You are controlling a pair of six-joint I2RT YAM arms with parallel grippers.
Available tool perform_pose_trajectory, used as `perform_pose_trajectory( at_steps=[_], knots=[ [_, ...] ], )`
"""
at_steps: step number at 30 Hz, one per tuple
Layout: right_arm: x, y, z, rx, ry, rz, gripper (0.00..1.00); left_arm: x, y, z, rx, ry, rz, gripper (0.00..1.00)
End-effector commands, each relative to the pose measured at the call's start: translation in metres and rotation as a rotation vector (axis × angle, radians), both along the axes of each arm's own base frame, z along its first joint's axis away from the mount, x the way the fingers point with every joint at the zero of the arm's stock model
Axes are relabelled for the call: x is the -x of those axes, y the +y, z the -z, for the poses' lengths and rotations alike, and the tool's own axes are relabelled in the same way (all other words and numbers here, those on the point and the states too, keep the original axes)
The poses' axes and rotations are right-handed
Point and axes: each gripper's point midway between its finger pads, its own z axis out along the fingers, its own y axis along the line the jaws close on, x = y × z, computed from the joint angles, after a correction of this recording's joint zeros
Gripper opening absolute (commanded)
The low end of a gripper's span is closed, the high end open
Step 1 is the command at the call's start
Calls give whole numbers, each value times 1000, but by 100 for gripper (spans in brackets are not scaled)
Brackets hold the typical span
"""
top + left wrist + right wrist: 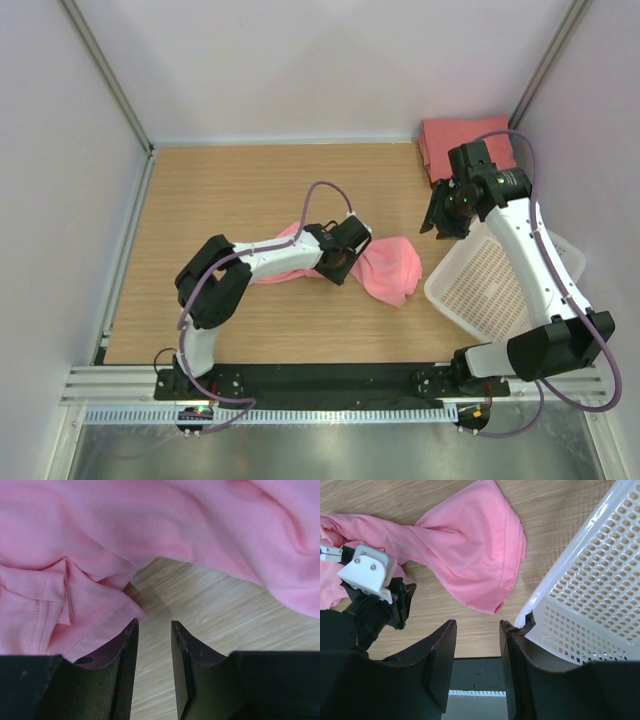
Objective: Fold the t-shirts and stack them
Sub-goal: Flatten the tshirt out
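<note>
Pink t-shirt (470,545) is seen crumpled on desk (560,500). White mesh basket (590,580) is seen at right. Right gripper (478,625) is parted, empty.

Tabletop (220,190), far and left portions: bare wood, open to passage.
Centre: pink t-shirt (392,268), crumpled, with the left arm (265,258) lying across it.
Right side: white mesh basket (490,290), tilted, blocked the near right; only a narrow strip of wood lay between it and the shirt.
Far right corner: folded t-shirts (450,140), apparently against the wall.
Enclosure walls (60,150) closed three sides.
</note>
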Motion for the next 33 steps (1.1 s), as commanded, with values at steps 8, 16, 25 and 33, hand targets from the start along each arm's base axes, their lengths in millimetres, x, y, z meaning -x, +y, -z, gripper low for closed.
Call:
perform_pose_trajectory(
  at_steps=[8, 16, 25, 33],
  knots=[
    [6, -1, -6, -15, -27, 25, 47, -26, 1, -1, -51, -124, -4, 36],
    [4, 1, -4, -20, -21, 32, 47, -24, 1, 15, -76, -101, 18, 31],
    [9, -9, 5, 38, 8, 32, 48, -30, 5, -32, -43, -138, -85, 0],
    [19, 28, 40, 86, 110, -140, 48, -91, 97, -191, 289, -128, -602, 0]
  ],
)
